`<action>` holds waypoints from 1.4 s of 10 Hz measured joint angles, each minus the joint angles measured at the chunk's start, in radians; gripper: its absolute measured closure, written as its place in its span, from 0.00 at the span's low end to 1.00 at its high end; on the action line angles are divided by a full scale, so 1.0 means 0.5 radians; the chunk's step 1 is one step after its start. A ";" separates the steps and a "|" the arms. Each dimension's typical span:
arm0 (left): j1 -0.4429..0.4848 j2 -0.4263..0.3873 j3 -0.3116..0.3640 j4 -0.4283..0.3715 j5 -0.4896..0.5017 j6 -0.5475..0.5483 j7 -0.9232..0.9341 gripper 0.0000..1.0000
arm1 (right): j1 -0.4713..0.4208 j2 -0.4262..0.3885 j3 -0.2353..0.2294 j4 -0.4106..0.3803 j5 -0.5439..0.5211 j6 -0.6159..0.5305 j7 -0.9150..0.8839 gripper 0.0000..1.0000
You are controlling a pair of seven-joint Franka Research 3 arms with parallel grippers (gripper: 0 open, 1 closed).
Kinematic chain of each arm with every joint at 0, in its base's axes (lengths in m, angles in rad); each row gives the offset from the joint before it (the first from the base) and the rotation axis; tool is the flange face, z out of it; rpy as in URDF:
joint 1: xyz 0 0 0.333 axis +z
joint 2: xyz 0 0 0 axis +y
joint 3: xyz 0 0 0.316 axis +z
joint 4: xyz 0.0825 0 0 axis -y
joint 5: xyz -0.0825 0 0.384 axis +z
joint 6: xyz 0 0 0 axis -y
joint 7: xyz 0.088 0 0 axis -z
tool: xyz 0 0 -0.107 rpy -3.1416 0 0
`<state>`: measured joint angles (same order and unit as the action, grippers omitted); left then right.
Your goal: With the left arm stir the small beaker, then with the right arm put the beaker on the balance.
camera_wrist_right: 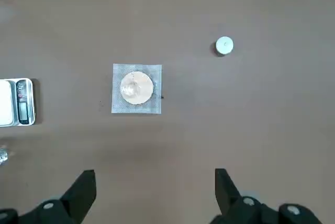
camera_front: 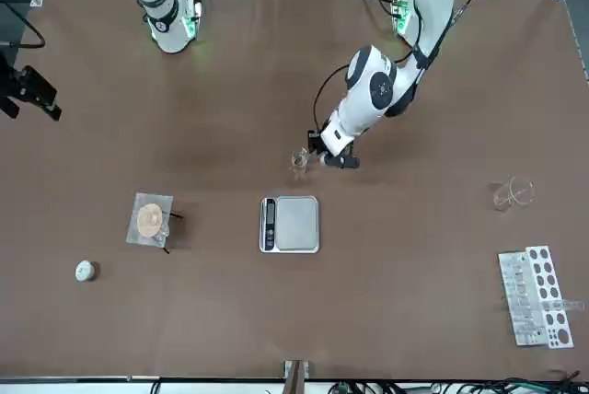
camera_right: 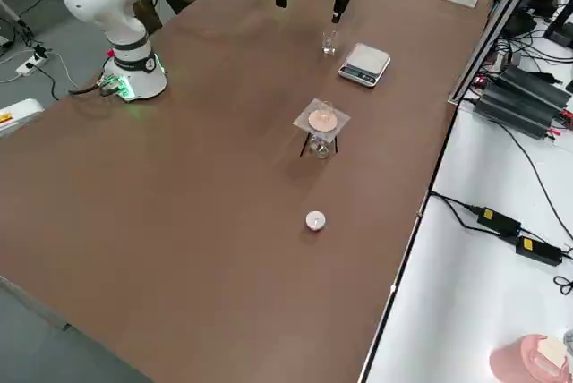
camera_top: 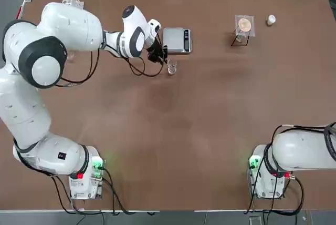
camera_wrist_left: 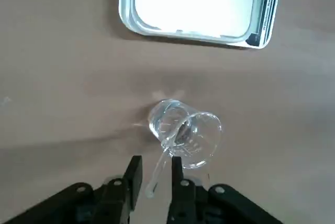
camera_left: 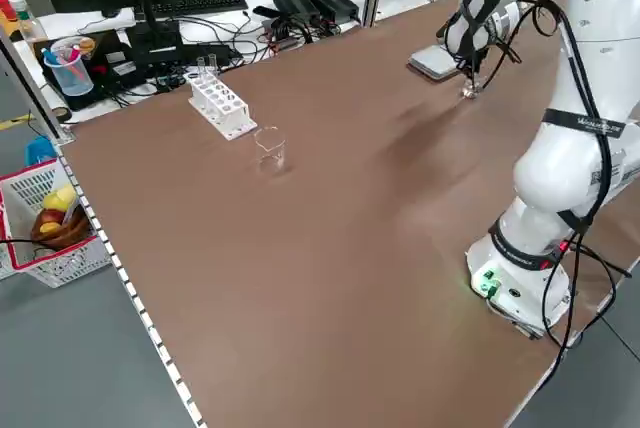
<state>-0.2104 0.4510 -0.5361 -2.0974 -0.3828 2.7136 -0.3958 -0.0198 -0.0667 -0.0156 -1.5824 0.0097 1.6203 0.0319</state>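
Two arms are working from the counter's near edge. Farther in, the right hand [camera_wrist_right: 152, 192] is hanging parked above the counter with its fingers spread wide and empty. Beyond, past mid-counter, the left hand [camera_wrist_left: 153, 182] is closing on a thin clear stirring rod [camera_wrist_left: 159, 169], its tip dipping into the small beaker [camera_top: 171, 68]. Just beyond the beaker, nearer the far edge, the balance [camera_top: 177, 40] is sitting bare.

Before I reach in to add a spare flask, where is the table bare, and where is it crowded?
Free: the wide middle stretch of the table between the arm bases, and the patch between the balance and the mesh stand. Crowded: beside the balance, where the left end effector is closing on a glass rod in the small beaker.
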 joint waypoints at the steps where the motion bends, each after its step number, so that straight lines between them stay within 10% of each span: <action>1: 0.000 0.000 0.000 0.000 0.000 0.001 -0.004 0.73 | 0.000 0.000 0.000 0.000 0.000 0.000 0.000 0.00; 14: -0.017 -0.001 -0.015 0.026 -0.002 0.011 -0.119 0.88 | -0.020 0.000 -0.004 0.000 0.000 0.000 0.000 0.00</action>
<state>-0.2189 0.4506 -0.5434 -2.0845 -0.3838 2.7189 -0.4552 -0.0300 -0.0667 -0.0176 -1.5824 0.0097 1.6203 0.0319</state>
